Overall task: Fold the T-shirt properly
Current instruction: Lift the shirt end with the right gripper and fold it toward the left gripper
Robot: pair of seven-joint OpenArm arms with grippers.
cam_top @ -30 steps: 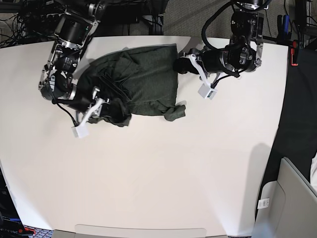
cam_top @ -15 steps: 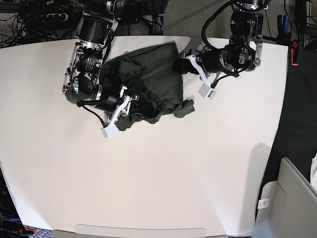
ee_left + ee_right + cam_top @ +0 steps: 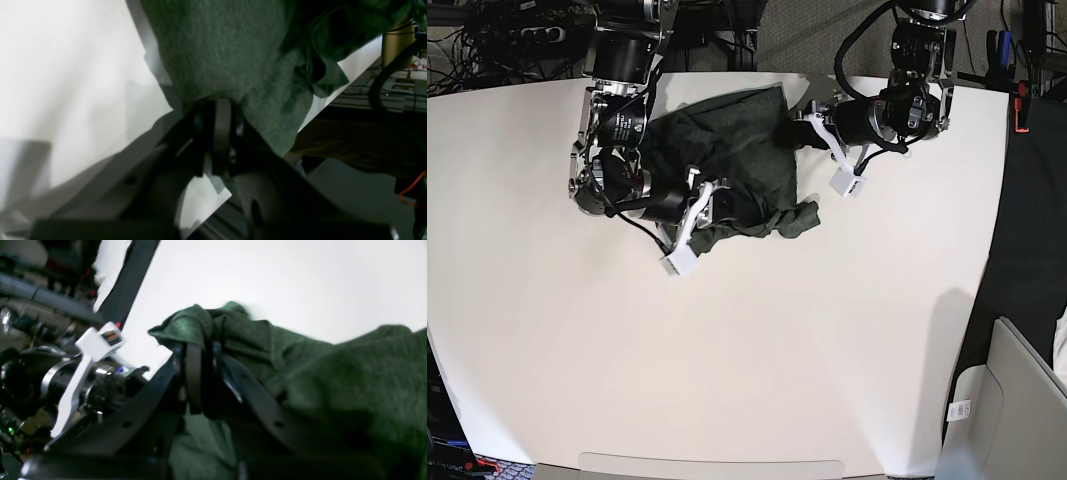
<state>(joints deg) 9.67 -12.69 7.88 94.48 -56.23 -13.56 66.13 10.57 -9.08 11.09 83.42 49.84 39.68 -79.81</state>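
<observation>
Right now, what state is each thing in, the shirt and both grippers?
Shirt: bunched, partly doubled over at the table's far edge, gripped at two spots.
Right gripper: fingers shut on a fold of the shirt.
Left gripper: fingers shut on the shirt's edge.
Table: white, the shirt lying on it.

Right gripper (image 3: 715, 203) tips buried in shirt (image 3: 727, 160) folds, one sleeve sticking out of the bunched heap, left gripper (image 3: 213, 110) fingertips under cloth, wrist views blurred
</observation>
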